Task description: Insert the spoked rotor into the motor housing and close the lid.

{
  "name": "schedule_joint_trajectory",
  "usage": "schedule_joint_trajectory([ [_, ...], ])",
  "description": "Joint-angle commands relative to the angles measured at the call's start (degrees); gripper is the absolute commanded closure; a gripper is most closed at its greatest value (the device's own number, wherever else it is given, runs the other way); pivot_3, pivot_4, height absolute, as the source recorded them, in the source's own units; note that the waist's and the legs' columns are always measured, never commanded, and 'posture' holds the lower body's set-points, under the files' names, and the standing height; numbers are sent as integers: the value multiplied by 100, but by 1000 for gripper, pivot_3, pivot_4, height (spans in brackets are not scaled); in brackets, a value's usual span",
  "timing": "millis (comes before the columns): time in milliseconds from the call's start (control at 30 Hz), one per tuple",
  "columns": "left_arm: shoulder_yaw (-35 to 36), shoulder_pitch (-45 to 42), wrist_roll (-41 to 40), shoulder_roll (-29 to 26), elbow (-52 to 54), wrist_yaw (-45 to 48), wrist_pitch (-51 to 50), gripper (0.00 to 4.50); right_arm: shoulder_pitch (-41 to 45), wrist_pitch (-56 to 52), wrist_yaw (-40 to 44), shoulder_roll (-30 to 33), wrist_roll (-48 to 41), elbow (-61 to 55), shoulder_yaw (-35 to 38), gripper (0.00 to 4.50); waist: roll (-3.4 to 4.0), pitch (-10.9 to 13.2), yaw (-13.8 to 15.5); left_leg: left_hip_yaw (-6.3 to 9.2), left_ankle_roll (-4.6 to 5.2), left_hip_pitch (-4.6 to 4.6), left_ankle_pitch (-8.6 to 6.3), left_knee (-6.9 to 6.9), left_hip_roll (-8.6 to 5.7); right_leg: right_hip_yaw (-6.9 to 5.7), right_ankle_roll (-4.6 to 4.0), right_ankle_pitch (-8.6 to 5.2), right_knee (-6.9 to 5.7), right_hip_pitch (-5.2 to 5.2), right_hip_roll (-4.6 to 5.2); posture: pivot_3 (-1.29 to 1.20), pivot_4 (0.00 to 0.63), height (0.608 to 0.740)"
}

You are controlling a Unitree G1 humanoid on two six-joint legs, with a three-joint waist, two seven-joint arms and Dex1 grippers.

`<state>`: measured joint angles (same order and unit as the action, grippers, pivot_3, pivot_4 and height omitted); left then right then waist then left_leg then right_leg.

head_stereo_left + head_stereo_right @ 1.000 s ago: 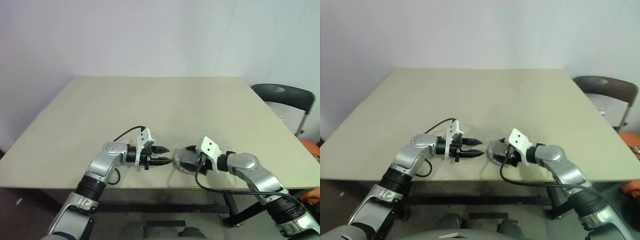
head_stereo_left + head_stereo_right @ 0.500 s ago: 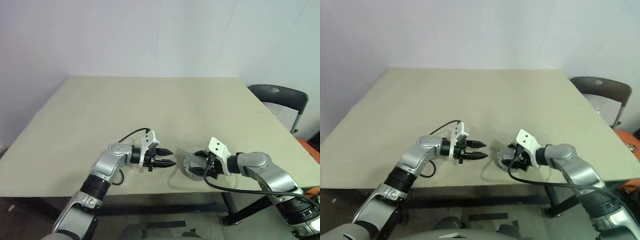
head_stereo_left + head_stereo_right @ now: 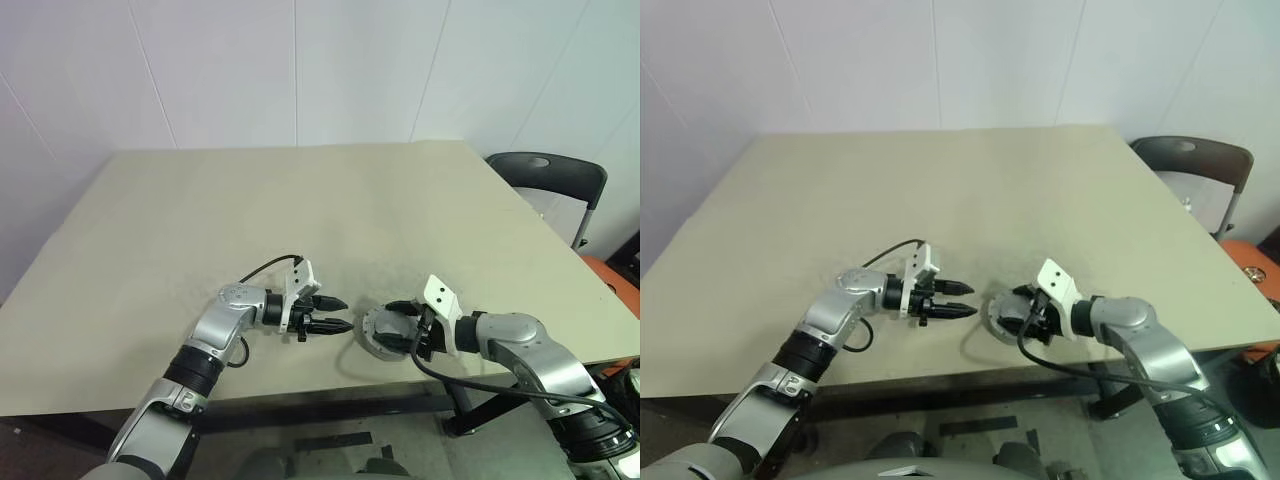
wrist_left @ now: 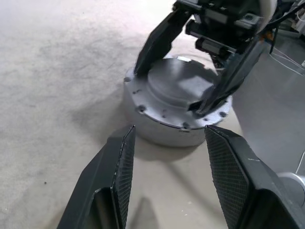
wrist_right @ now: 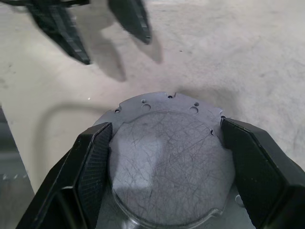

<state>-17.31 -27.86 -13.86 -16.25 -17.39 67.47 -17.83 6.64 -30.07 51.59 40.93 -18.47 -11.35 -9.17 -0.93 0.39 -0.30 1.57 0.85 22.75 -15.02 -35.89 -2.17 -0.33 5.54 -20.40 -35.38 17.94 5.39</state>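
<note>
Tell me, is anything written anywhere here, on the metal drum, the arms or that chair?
None that can be read.
Housing: closed lid is bare scratched metal with small holes, no text.
Left gripper and right gripper: no markings visible.
Chair: no label visible.

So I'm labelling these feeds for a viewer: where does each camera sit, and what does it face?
Head pair: on the head, looking down over the table; both arms show.
Left wrist: behind the open left claw, facing the motor housing with its lid closed.
Right wrist: above the right claw, whose fingers straddle the lid.
Shared: housing and both claws.
</note>
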Motion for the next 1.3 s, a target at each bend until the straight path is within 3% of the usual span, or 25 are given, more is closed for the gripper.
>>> schedule_joint_trajectory([
  [33, -11, -173, 22, 38, 36, 62, 134, 2037, -382, -260, 248, 17, -147, 160, -81, 1249, 1, -3, 31, 1, -1, 25, -5, -1, 0, 0, 13, 7, -12, 29, -1, 0, 0, 740],
  [100, -17, -173, 29, 53, 35, 71, 144, 2037, -349, -308, 263, -68, -334, 149, 100, 1249, 0, 1, 68, 5, -17, 65, 2, -4, -1, 1, 29, 16, -30, 73, -6, 0, 0, 740],
  [267, -17, -126, 36, 62, 89, 86, 138, 2037, -388, -348, 352, -30, -366, 194, 159, 1249, 21, 22, 108, 11, -35, 68, 9, -22, -2, 3, 28, 14, -57, 75, -13, 0, 0, 740],
  [467, -10, -56, 36, 72, 169, 68, 109, 2037, -491, -32, 337, 463, 625, 591, -525, 1249, 28, 21, 178, 12, -18, 53, -2, -31, -9, 4, 4, 2, -63, 69, -2, 0, 0, 740],
  [800, -66, -45, 37, 250, 54, 86, 142, 2037, -1077, -240, 254, 858, 382, 30, -249, 1249, -7, -3, 364, 13, -8, 52, -8, -35, -23, 5, 4, 2, -57, 61, 11, 0, 0, 740],
  [1033, -173, -493, -4, 732, -321, 276, 276, 2037, -1336, -342, 154, 1037, 279, -194, -67, 1249, -18, -11, 605, 22, 16, 60, -23, -36, -43, 15, 23, 12, -14, 46, 13, 0, 0, 740],
  [1267, -60, -1206, 7, 1486, -1144, 217, 764, 2037, -1277, -391, -20, 898, 291, -211, -150, 1249, -23, -12, 603, 21, 35, 63, -34, -65, -52, 17, 23, 13, -2, 28, 16, 0, 0, 740],
  [1300, -121, -1261, 92, 1550, -1287, 219, 854, 2216, -1263, -383, -44, 881, 308, -192, -165, 1249, -25, -13, 596, 21, 35, 63, -34, -68, -52, 17, 24, 13, -3, 28, 16, 0, 0, 740],
])
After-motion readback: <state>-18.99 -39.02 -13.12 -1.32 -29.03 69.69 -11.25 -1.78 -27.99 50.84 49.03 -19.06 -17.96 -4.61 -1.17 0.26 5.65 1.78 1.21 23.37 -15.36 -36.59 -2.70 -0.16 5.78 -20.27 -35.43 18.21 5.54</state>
